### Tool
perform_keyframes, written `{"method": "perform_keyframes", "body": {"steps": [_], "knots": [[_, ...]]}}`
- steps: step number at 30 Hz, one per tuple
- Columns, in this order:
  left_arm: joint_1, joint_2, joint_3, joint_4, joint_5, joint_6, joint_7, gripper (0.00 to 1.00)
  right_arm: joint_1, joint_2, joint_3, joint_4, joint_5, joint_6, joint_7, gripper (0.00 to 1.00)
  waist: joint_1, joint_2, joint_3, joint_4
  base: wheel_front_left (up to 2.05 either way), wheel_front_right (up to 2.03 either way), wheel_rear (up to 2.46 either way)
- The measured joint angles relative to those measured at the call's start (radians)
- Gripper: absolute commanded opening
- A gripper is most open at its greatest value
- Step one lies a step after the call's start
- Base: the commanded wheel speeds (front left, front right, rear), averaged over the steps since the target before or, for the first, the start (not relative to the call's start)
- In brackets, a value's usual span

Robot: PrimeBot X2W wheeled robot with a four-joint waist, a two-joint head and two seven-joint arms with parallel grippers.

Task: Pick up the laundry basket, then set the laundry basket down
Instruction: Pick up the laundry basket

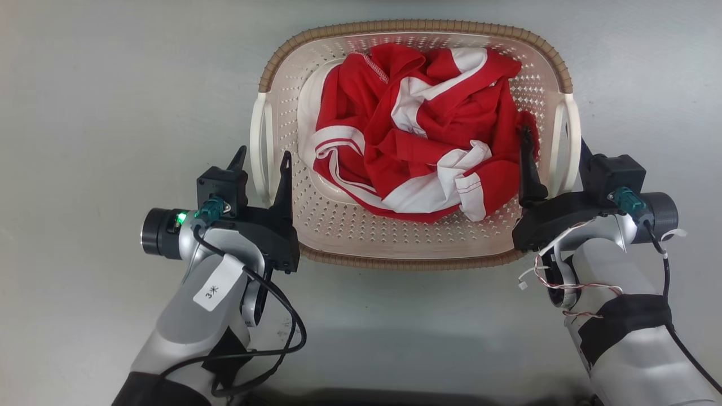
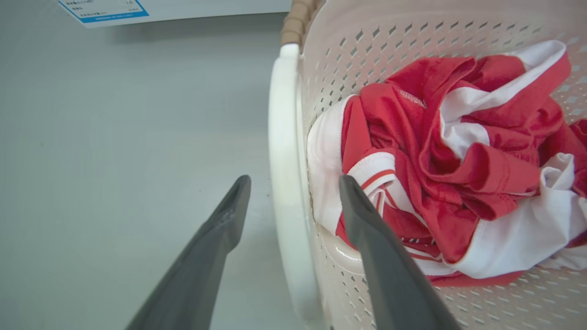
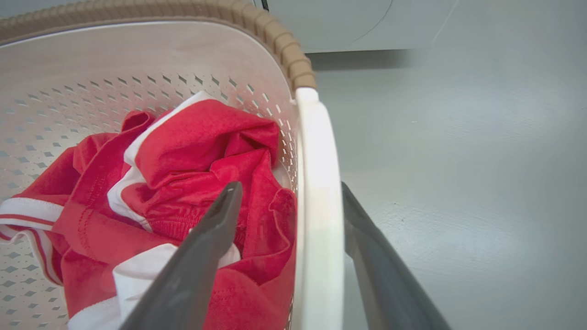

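Observation:
The laundry basket [image 1: 414, 26], cream and perforated with a brown woven-look rim, sits on the grey floor holding crumpled red and white clothing [image 1: 417, 129]. My left gripper [image 1: 264, 159] is open and straddles the basket's left white handle [image 1: 259, 144], one finger outside and one inside the wall. In the left wrist view the handle [image 2: 282, 160] runs up between the spread fingers of the left gripper [image 2: 293, 192]. My right gripper [image 1: 555, 155] is open astride the right handle [image 1: 571, 141]. In the right wrist view that handle [image 3: 318, 183] stands between the right gripper's [image 3: 289, 188] fingers, the inner one over the clothing.
Bare grey floor [image 1: 113, 113] surrounds the basket on all sides. A white panel with a blue label [image 2: 110, 9] stands beyond the basket in the left wrist view. A white appliance front [image 3: 348, 23] rises behind the basket in the right wrist view.

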State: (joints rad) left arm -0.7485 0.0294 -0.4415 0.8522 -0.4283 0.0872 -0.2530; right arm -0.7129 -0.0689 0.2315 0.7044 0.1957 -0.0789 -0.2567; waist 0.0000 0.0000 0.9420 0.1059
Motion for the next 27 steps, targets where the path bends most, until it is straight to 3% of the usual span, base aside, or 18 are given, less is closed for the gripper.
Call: {"method": "perform_keyframes", "body": {"steps": [13,14,15,16,17,18,19,20,21,27], "knots": [[-0.053,0.0,-0.071,0.046,-0.065,0.001,0.0,1.0,-0.039,0.0,0.037,0.038,0.046,-0.01,0.0,1.0,-0.0001,0.0,0.017,-0.001,0.0,0.0,0.0],[-0.058,0.001,-0.079,0.05,-0.069,0.001,0.0,1.0,-0.04,0.0,0.038,0.042,0.049,-0.01,0.0,0.93,0.0,0.0,0.018,-0.002,0.0,0.0,0.0],[-0.064,0.0,-0.085,0.053,-0.072,0.001,0.0,0.91,-0.041,0.0,0.04,0.044,0.052,-0.011,0.0,0.81,0.0,0.0,0.018,-0.002,0.0,0.0,0.0],[-0.07,0.0,-0.09,0.054,-0.073,0.001,0.0,0.64,-0.044,0.0,0.042,0.046,0.052,-0.014,0.0,0.62,-0.0001,0.0,0.018,-0.002,0.0,0.0,0.0],[-0.074,0.0,-0.096,0.057,-0.076,0.001,0.0,0.23,-0.049,0.0,0.045,0.048,0.054,-0.018,0.0,0.46,0.0,0.0,0.018,-0.003,0.0,0.0,0.0],[-0.079,0.001,-0.105,0.064,-0.08,0.001,0.0,0.0,-0.056,0.0,0.047,0.05,0.059,-0.02,0.0,0.4,0.0,0.0,0.018,-0.003,0.0,0.0,0.0],[-0.083,0.001,-0.113,0.071,-0.083,0.008,0.0,0.0,-0.059,-0.003,0.048,0.051,0.062,-0.023,0.0,0.33,0.0,0.0,0.017,-0.004,0.0,0.0,0.0],[-0.086,0.011,-0.118,0.076,-0.088,0.01,-0.001,0.0,-0.059,-0.007,0.049,0.055,0.064,-0.026,0.0,0.33,-0.0001,0.0001,0.017,-0.005,0.0,0.0,0.0],[-0.087,0.016,-0.123,0.077,-0.094,0.009,-0.001,0.0,-0.059,-0.01,0.051,0.059,0.069,-0.027,0.0,0.04,0.0,0.0,0.016,-0.005,0.0,0.0,0.0],[-0.088,0.015,-0.155,0.084,-0.134,0.011,-0.004,0.0,-0.061,-0.009,0.06,0.091,0.089,-0.035,0.0,0.0,0.0,0.0,0.005,-0.008,0.0,0.0,0.0]]}}
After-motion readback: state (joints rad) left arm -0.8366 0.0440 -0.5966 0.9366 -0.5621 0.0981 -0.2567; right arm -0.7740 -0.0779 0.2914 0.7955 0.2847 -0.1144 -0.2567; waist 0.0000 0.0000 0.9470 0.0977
